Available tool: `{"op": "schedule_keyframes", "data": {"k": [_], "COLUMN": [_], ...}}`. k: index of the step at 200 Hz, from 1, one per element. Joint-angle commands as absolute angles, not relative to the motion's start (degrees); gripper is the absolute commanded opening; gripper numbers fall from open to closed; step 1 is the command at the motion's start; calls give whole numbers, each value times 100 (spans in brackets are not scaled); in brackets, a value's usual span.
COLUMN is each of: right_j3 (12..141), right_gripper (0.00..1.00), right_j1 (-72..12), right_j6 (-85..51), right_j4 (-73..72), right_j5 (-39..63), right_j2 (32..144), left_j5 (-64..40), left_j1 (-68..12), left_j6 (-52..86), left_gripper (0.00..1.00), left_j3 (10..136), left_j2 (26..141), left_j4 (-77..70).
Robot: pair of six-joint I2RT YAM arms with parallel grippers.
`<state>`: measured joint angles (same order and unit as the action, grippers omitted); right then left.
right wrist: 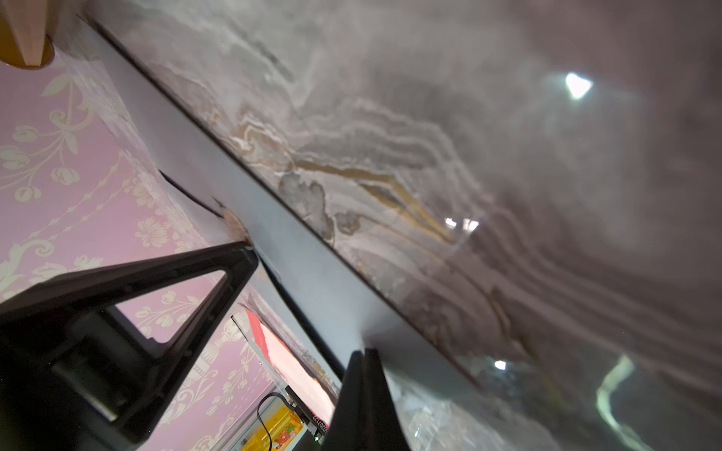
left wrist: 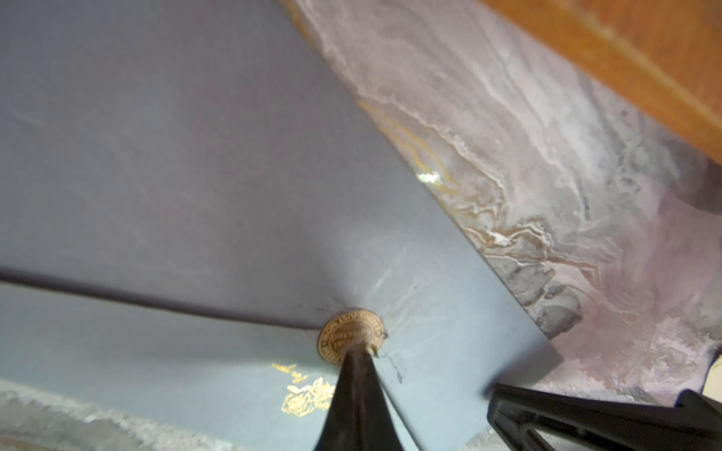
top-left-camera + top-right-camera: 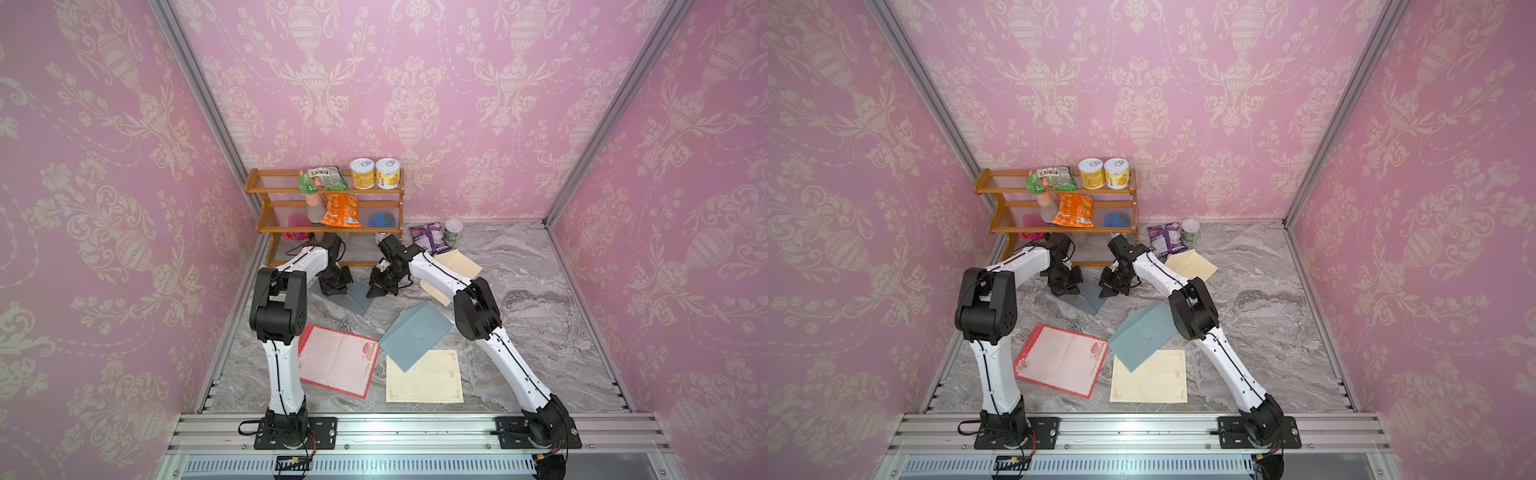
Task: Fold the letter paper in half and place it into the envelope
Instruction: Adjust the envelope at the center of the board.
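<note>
A grey-blue envelope [image 3: 360, 301] lies flat on the marble table near the shelf, its flap down under a gold seal [image 2: 349, 336]. My left gripper [image 2: 357, 349] is shut, and its tip rests on that seal. My right gripper [image 1: 365, 352] is also shut, its tip touching the envelope [image 1: 312, 281] near one edge. In both top views the two grippers [image 3: 332, 291] [image 3: 371, 294] are apart at this envelope. A red-bordered letter paper [image 3: 338, 359] and a cream letter paper [image 3: 426, 378] lie unfolded near the front.
A second blue envelope [image 3: 415, 330] overlaps the cream paper's corner. A cream envelope [image 3: 455, 266] lies behind the right arm. A wooden shelf [image 3: 324, 226] with snack bags and cans stands at the back left. A purple bag [image 3: 428, 237] and a cup [image 3: 453, 230] sit beside it.
</note>
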<state>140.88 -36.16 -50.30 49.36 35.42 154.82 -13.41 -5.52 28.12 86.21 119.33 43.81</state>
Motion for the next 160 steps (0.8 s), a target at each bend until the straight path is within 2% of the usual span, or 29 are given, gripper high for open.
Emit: {"op": "schedule_keyframes", "data": {"k": [1, 110, 160], "right_j3": [14309, 14318, 14326], "right_gripper": [0, 0, 0], "right_j1": [-3626, -3577, -3555], "right_j6": [-4737, -4574, -4662], "right_j4": [5839, 6026, 5871], "right_j5": [2993, 2859, 2961], "right_j2": [15785, 15812, 15833], "left_j5": [-1354, -1489, -1733], "left_j1": [-397, -197, -540], "left_j6": [2954, 3045, 3007], "left_gripper": [0, 0, 0], "left_j3": [8540, 8777, 8683], "left_j2": [12242, 12385, 12533], "left_j4": [4204, 4067, 4008]}}
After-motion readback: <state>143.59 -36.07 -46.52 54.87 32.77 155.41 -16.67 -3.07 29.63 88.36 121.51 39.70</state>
